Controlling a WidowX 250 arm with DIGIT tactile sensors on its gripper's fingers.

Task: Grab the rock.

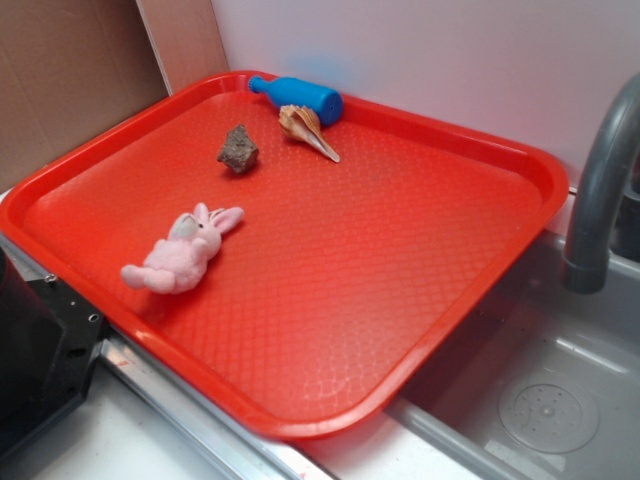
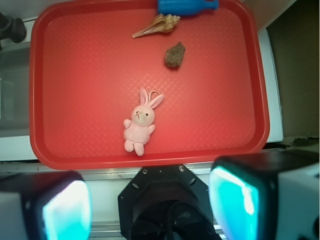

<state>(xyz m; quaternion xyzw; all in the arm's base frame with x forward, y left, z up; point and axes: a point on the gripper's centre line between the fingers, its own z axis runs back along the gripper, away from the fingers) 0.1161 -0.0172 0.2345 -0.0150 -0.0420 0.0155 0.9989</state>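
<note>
red tray (image 1: 520, 170), holding rock (image 1: 238, 148), seashell (image 1: 306, 128), pink bunny (image 1: 185, 252), blue, perhaps plastic, bottle (image 1: 300, 96)

Rock (image 2: 175, 55) stands clear on all sides, open from above. Seashell (image 2: 157, 25) near, toward tray's far rim (image 2: 100, 6); blue bottle (image 2: 186, 6) beyond it. Pink bunny (image 2: 141, 122) well apart. Wide bare tray floor between.
</note>
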